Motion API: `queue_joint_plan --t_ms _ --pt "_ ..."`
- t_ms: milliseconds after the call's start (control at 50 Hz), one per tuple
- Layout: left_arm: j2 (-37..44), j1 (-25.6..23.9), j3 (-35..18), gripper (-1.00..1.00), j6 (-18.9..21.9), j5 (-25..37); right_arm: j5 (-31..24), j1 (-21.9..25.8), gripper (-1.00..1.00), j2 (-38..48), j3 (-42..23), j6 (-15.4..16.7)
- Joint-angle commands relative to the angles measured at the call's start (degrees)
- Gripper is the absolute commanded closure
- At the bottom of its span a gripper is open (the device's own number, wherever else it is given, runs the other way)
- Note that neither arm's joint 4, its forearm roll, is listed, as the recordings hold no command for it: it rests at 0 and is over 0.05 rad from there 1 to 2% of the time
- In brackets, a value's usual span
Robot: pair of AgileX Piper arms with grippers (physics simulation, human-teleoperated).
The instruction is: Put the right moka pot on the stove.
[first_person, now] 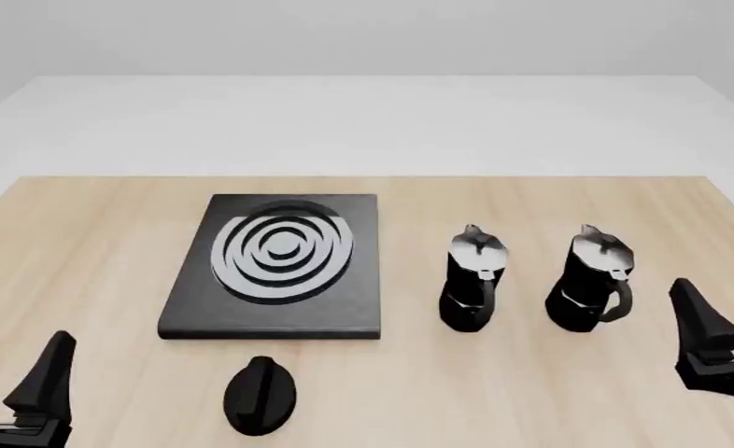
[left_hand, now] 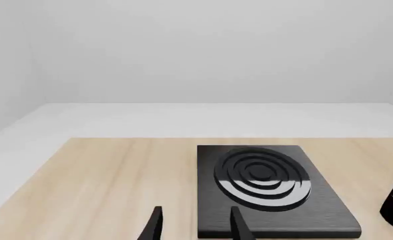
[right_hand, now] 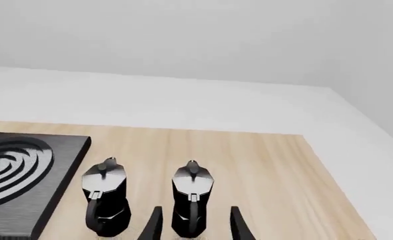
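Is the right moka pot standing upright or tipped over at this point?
Upright. The right moka pot stands on its base on the table, silver lid on top, beside the other pot and off the stove.

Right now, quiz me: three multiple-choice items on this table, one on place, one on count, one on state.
1. Where is the stove relative to the pots?
A. left of both
B. between them
C. right of both

2. How many pots stand on the table?
A. one
B. two
C. three

3. What is the right gripper doing?
A. clamping a pot
B. open, holding nothing
C. resting on the stove

Answers:
1. A, front view shows the slab left of the left pot.
2. B, the left pot and the right pot.
3. B, its fingers stand apart short of the right pot.
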State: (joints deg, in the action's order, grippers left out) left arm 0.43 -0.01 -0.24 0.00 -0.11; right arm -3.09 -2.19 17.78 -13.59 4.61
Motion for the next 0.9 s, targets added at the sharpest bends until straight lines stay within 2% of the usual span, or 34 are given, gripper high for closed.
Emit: queue_joint_plan --t_ms 20,380,700,900 --pt "0.0 0.0 0.0 -1.0 0.0 0.0 1.1 -1.0 -1.0 6.3 -1.8 1.4" --pt "0.0 0.0 0.0 -1.0 0.0 0.0 3.2 -1.4 -1.0 13.0 -1.2 1.9" --pt "0.0 0.0 0.0 -1.0 0.0 0.0 10.8 -0.6 -1.0 21.1 1.9 2.4" --pt "0.0 0.0 0.0 -1.0 0.0 0.0 19.3 -0.4 -1.0 30.6 2.9 3.6"
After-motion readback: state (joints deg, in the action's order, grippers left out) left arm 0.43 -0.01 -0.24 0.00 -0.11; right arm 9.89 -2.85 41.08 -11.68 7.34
